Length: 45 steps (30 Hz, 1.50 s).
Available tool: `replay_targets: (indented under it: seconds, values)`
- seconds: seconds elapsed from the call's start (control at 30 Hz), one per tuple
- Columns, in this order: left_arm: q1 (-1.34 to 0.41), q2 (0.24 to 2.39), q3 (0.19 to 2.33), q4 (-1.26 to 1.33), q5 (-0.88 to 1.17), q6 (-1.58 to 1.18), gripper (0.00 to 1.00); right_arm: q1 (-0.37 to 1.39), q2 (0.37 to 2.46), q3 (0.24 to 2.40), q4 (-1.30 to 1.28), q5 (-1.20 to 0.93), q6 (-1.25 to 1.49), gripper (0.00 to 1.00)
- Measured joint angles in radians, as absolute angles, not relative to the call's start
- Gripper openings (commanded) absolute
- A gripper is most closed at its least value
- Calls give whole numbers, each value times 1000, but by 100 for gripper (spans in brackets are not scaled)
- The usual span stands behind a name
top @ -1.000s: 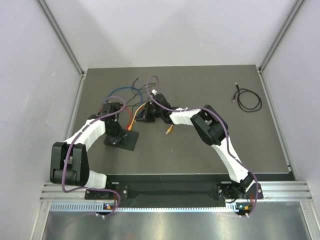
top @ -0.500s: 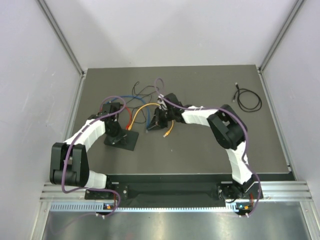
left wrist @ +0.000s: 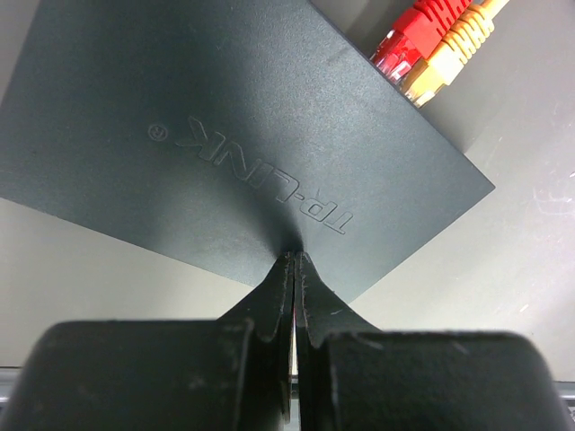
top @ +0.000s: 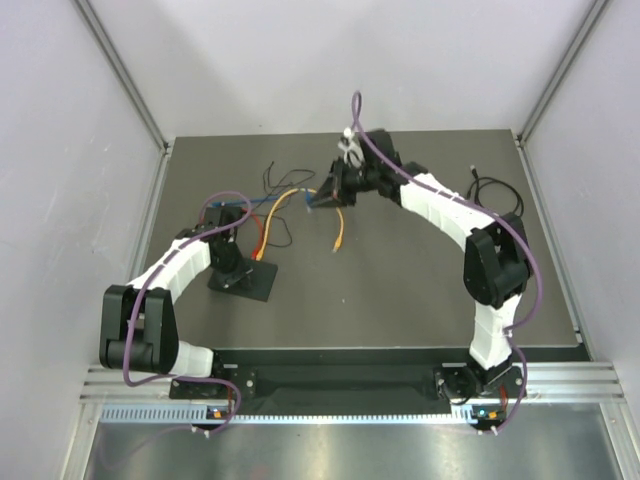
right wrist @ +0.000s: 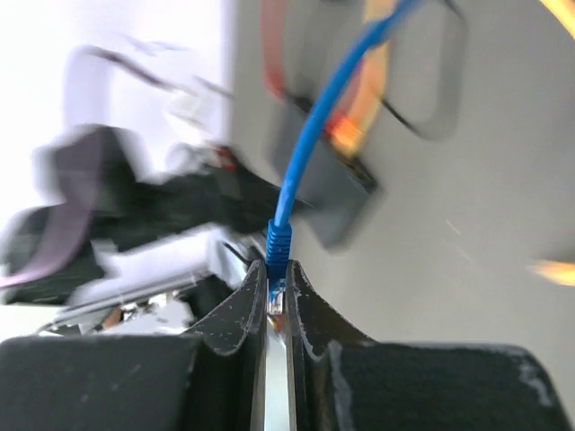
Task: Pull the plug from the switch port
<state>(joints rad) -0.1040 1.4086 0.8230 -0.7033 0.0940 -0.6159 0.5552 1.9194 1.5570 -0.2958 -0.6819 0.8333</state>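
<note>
Blue plug (right wrist: 278, 244) pinched in closed right gripper (right wrist: 277, 285); left gripper (left wrist: 295, 269) shut, pressing switch (left wrist: 207, 108). Risk: blue cable (right wrist: 328, 112) snags yellow cable (top: 339, 230), drags switch.

The bench (top: 400, 290) is a dark grey matte sheet with metal rails along its sides. The switch (top: 255, 284), a flat black slab, lies flat on it near the front left. A red cable (top: 255, 228) and a yellow cable (top: 340, 230) are plugged into the switch's far edge side by side. The yellow one's free end lies on the bare bench near the middle. A blue cable (top: 290, 199) and a thin black cord (top: 272, 178) tangle behind the switch. A coiled black cable (top: 492, 183) lies well apart at the far right.
</note>
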Motion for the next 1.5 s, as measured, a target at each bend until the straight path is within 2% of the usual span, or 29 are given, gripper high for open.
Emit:
replay_targets:
  seconds: [0.17,0.53,0.7,0.9,1.1,1.23,1.33,1.5]
  values:
    - [-103,1409,823,-703,93,-617,0,555,1913,1806,-294,-678,833,0]
    - [-97,1372,790,-683,89,-638,0,555,1884,2140,-208,-704,902,0]
    - [-95,1367,787,-681,88,-641,0,556,1879,2207,-194,-710,884,0]
    - [-93,1367,787,-676,89,-643,0,549,1844,2052,26,-771,1050,0]
    - [-93,1367,787,-673,89,-642,0,567,1851,2120,-293,-675,793,0]
    - [-93,1367,787,-672,90,-641,0,603,1857,2198,-575,-487,575,0]
    - [-93,1368,787,-665,99,-641,0,633,1853,2177,-716,-354,438,0]
    - [-93,1368,787,-635,140,-632,9,676,1684,1700,-654,-174,293,0]
